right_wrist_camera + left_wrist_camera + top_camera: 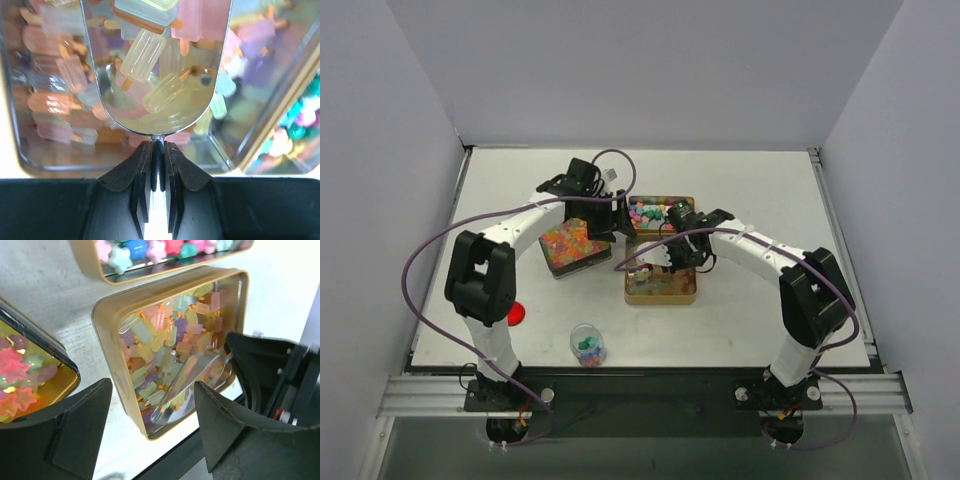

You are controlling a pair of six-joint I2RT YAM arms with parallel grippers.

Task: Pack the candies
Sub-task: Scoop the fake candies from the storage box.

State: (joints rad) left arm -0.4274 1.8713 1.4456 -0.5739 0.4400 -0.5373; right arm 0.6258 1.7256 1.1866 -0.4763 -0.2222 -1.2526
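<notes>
Clenching the handle of a clear scoop, the right hand is holding its bowl in a gold tin of pastel popsicle-shaped candies, several lying inside the scoop. Above, the left hand is hovering released. A second tin carrying bear-shaped sweets and a black-rimmed tin carrying star sweets are sitting just beside it; a small jar is standing well apart near the front edge of the surface.
</notes>
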